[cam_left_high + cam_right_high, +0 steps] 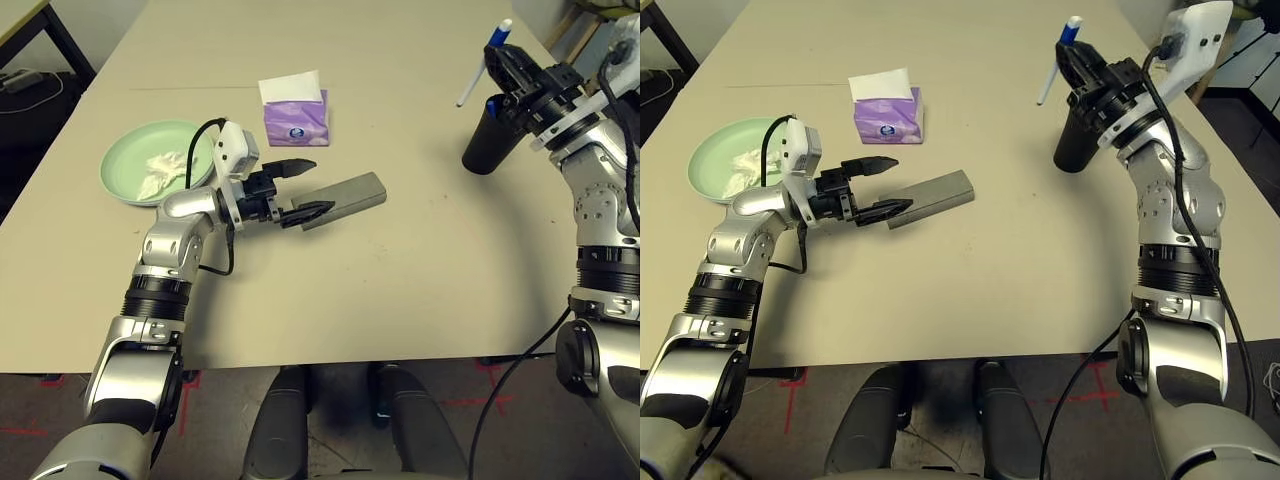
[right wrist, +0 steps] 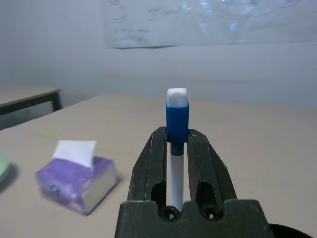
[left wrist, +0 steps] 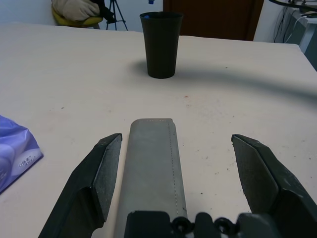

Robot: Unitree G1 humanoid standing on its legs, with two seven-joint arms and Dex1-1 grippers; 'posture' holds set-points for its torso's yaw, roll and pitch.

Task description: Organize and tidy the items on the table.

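The right pincer holds the blue-capped pen cap-up, slightly tilted.

Both head eyes look down across the whole table; each wrist camera faces along its claw.

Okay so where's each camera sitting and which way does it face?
Left and right eye: on the head, facing forward and down at the table, both forearms showing; they share one scene.
Left wrist: along the open left gripper, toward glasses case and cup.
Right wrist: along the right gripper, pinching the pen.
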